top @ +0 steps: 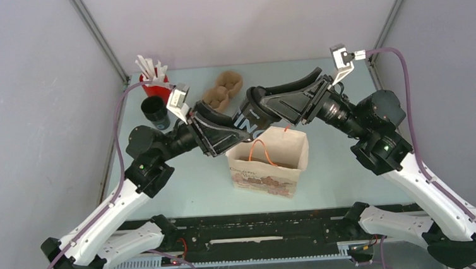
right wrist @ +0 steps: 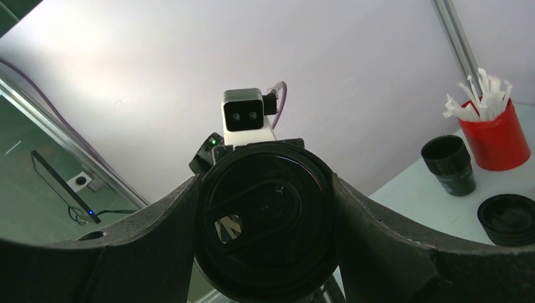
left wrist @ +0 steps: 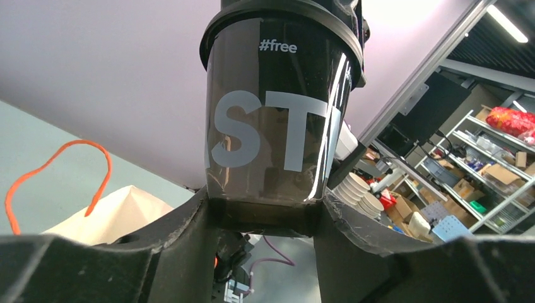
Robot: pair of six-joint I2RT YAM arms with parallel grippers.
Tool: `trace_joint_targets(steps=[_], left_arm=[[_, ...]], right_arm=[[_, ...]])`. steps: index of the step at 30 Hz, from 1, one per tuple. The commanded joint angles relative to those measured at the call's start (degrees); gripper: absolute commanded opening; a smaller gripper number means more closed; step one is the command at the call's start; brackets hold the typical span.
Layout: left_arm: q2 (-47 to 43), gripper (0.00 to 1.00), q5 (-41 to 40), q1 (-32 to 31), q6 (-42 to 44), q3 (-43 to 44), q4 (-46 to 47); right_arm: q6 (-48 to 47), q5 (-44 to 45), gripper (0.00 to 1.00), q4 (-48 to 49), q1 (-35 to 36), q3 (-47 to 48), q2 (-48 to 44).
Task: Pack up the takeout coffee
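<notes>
1. coffee (left wrist: 271, 120): black, white lettering.
2. bag (top: 269, 167): tan, reddish print low on front; handles (left wrist: 77, 142) orange.
3. stick cup (top: 155, 89): red; sticks (top: 150, 68) white.
4. tray (top: 223, 90): brown.
5. stacked cups (top: 155, 110): black.
6. bench (top: 194, 182): pale green.

- The top camera sat high behind the arm bases, looking down and forward over the table (top: 200, 178). The bases lay at 6 o'clock and the bag (top: 269, 164) near centre, far off.
- The left wrist camera looked along the left gripper (left wrist: 265, 208), tilted upward, very near the cup (left wrist: 271, 126), which ran from centre to 12 o'clock.
- The right wrist camera looked along the right gripper (right wrist: 265, 189), meeting the cup's lid end-on, very near; the red cup (right wrist: 495, 136) stood at 3 o'clock.
- All three views shared the cup.
</notes>
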Motion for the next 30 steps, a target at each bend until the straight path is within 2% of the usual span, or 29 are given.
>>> trace_joint_targets(steps=[1,2,3,4,9,12,20,27,30], left_arm=[[-2.23,0.42,-0.21,0.14,2.45,-0.63,-0.81],[-2.44,0.41,0.18,0.14,3.19,-0.57,-1.82],[-2.66,0.41,0.64,0.20,4.05,-0.57,-2.78],[-2.86,0.41,1.13,0.21,4.77,-0.68,-3.77],[-3.27,0.43,3.87,0.35,8.17,-0.43,-9.56],[-2.98,0.43,6.05,0.31,8.17,-0.56,-9.93],[-2.26,0.43,9.36,0.35,8.88,-0.33,-12.57],[-2.22,0.42,9.72,0.34,8.76,-0.13,-12.65],[-2.31,0.42,9.81,0.30,8.64,-0.20,-12.66]], right_arm=[[-3.09,-1.15,0.73,-6.64,1.21,0.24,-2.99],[-3.33,-1.68,0.88,-9.55,0.27,0.30,-3.66],[-3.37,-2.81,0.98,-11.37,-0.82,0.32,-4.24],[-3.32,-4.85,0.99,-12.77,-2.15,0.56,-4.64],[-4.69,-16.14,1.00,-21.37,-7.37,3.65,-4.82],[-7.47,-18.90,1.00,-27.85,-8.95,5.75,-4.09],[-8.95,-27.08,0.99,-32.77,-10.35,11.52,-0.12],[-8.51,-29.92,0.88,-31.71,-10.33,12.32,1.86],[-8.78,-29.88,0.89,-31.85,-10.18,11.94,1.92]])
